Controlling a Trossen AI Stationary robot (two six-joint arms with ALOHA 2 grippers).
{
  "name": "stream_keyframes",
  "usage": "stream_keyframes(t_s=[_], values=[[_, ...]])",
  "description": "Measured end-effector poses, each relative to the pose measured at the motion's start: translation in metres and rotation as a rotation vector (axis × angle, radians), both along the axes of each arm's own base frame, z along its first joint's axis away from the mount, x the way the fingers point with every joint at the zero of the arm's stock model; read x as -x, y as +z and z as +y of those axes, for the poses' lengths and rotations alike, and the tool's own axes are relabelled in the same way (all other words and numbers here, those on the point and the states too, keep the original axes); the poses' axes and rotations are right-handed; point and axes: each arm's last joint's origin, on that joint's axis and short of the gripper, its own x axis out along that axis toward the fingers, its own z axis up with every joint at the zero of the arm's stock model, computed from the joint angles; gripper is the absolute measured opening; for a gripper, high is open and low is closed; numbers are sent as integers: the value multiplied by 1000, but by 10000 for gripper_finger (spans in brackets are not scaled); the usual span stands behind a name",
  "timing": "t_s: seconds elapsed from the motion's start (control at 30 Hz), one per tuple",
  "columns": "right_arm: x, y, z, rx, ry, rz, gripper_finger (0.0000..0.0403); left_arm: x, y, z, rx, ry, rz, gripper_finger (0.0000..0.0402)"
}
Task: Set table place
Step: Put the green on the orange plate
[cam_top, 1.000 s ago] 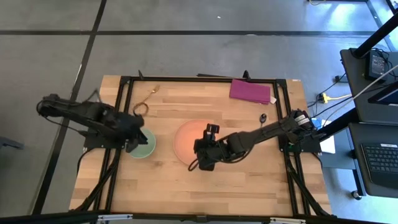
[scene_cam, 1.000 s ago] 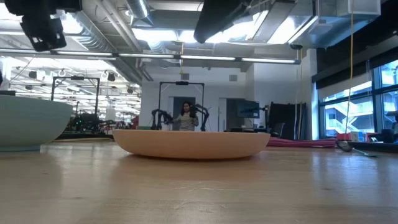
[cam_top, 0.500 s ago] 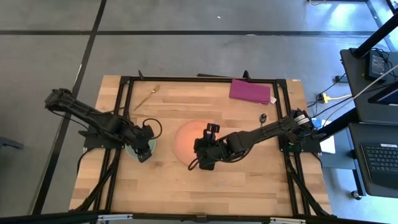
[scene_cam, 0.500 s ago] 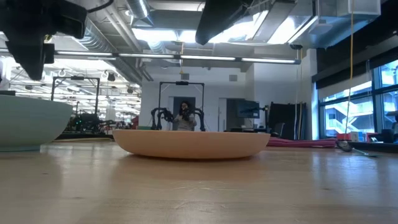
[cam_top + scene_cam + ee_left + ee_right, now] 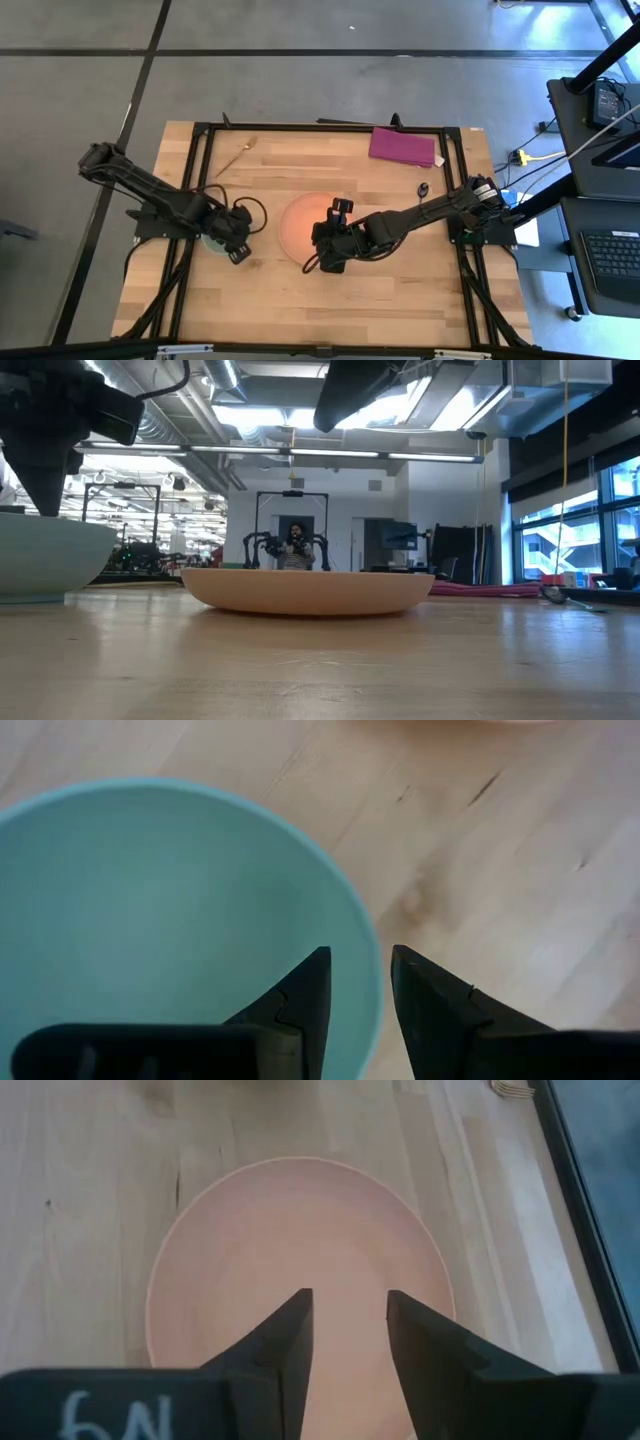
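Observation:
The pale green bowl rests on its base on the table's left part, mostly under my left arm. My left gripper is open at the bowl's right near rim, with one finger inside the rim and one outside. The round orange plate lies flat at the table's middle. My right gripper hangs open and empty over the plate's middle. The gold fork lies at the far left. The spoon lies at the right. My left gripper comes at the bowl from above, its fingers on either side of the bowl's rim. I cannot tell whether they touch the rim. The bowl stands upright on the table.
A flat magenta rectangle lies at the far right corner. Black rails run along the table's edges. Bare wood stretches along the near side. In the low view the bowl and plate stand apart.
My left gripper has gone toward the table's near right, across the bowl to its right near rim, and has come down. The bowl and plate have stayed where they were.

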Motion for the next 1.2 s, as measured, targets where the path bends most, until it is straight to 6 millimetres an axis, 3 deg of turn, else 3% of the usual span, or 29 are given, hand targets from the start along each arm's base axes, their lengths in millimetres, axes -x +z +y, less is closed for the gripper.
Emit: stream_keyframes(t_s=[0.57, 0.77, 0.93, 1.2], values=[[0, 0, 0, 11, 15, 6, 131, -14, -22, -5, -41, 43, 97, 98], [0, 0, 0, 3, 6, -1, 131, -18, -31, -7, -75, 7, 142, 65], [0, 0, 0, -48, -67, -29, 131, -19, -33, -7, -98, 1, 155, 13], [0, 0, 0, -55, -89, -40, 131, -18, -30, -6, -99, -2, 159, 7]])
